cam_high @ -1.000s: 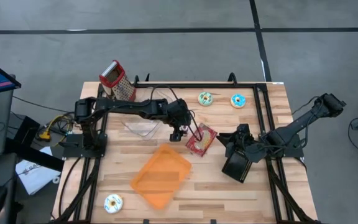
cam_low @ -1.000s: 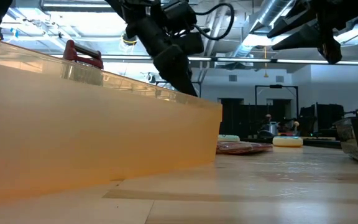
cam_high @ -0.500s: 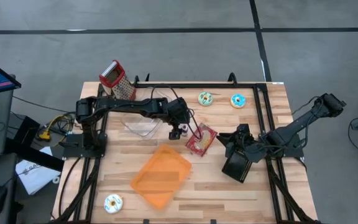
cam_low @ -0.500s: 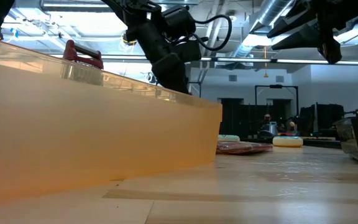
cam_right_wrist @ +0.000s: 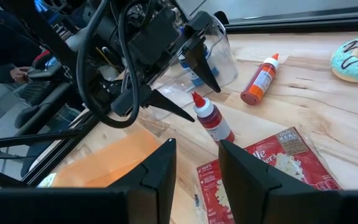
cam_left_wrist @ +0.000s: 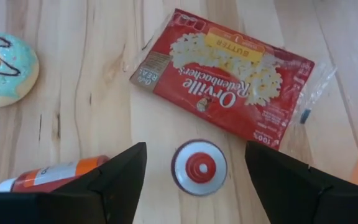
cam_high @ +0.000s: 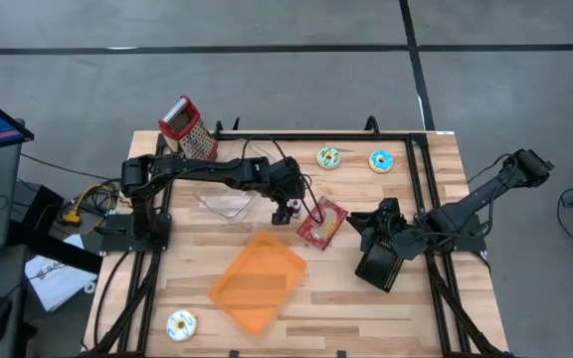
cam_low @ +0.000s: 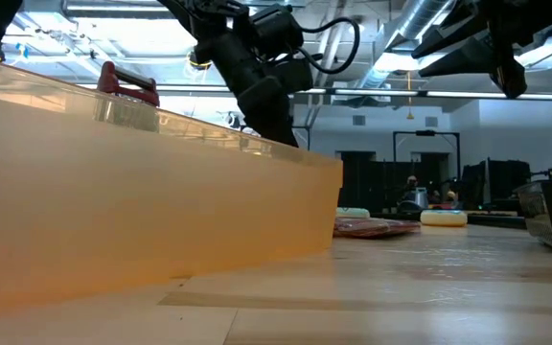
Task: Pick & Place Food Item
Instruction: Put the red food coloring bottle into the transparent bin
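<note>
**Left tool open above upright red bottle; popcorn packet flat at bench centre**

Left tool (cam_high: 283, 210): over the middle of the wooden bench (cam_high: 426, 316), pointing down. Fingers spread wide, nothing held. Left wrist view looks straight down on the red-and-white cap of a small red squeeze bottle (cam_left_wrist: 199, 167), which sits in the gap between the two fingers; contact with either finger cannot be told. Right wrist view shows the same bottle standing upright with the fingers on either side of its tip.

Red flat popcorn packet in clear wrap (cam_high: 321, 223): lies flat on the bench just to the right of the left tool, near the orange translucent plastic tray (cam_high: 258, 281), which is closer to the front edge.

A second red-orange squeeze bottle with white label (cam_right_wrist: 258, 81) lies on its side near the upright one.

Two blue-iced ring doughnuts sit toward the back edge (cam_high: 328, 157) (cam_high: 380, 160); a third white-and-blue doughnut (cam_high: 181, 324) is at the front left corner.

Metal box grater with red handle (cam_high: 189, 129): back left. Clear plastic container (cam_high: 226, 204): beside the left arm.

Right tool (cam_high: 366, 224): waits at the right of the packet, fingers partly apart, empty.
</note>
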Motion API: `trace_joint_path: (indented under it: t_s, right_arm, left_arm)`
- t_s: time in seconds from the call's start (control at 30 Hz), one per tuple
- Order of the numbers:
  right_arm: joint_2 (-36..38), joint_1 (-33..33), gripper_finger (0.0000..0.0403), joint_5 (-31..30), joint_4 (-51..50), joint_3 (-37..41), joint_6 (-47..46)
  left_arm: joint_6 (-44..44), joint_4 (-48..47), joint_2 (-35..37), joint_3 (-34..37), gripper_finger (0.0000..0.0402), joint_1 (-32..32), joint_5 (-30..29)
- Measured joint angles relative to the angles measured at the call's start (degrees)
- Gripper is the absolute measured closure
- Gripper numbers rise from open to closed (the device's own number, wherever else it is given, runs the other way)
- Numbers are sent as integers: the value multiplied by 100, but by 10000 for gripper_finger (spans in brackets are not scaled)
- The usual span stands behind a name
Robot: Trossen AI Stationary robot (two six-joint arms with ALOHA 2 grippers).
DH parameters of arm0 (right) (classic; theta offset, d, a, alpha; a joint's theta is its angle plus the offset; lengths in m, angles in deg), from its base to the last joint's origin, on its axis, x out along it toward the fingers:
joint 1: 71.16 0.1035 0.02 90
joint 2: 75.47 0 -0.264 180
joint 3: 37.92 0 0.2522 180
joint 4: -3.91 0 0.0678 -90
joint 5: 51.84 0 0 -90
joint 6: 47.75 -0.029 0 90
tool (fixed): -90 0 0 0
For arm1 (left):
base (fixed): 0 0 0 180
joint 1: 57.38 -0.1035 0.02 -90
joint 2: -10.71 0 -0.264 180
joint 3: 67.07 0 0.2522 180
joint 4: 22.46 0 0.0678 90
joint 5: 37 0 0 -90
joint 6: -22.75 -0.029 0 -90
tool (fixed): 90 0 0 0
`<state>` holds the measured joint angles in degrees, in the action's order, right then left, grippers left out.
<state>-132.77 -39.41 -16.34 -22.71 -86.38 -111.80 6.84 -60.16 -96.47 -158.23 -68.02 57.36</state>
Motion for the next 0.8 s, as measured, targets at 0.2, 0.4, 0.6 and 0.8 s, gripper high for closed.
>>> trace_joint_path:
  t_s: [0.2,0.4,0.6,0.8]
  right_arm:
    - [0,0,288,-2,0,0,11]
    - [0,0,288,-4,0,0,11]
    - [0,1,288,-4,0,0,11]
    - [0,7,288,-4,-1,0,11]
  left_arm:
    - [113,-2,-12,4,169,0,141]
    - [141,-73,-15,4,178,0,152]
    - [181,-75,-15,4,186,0,153]
    - [232,-71,-15,82,195,0,153]
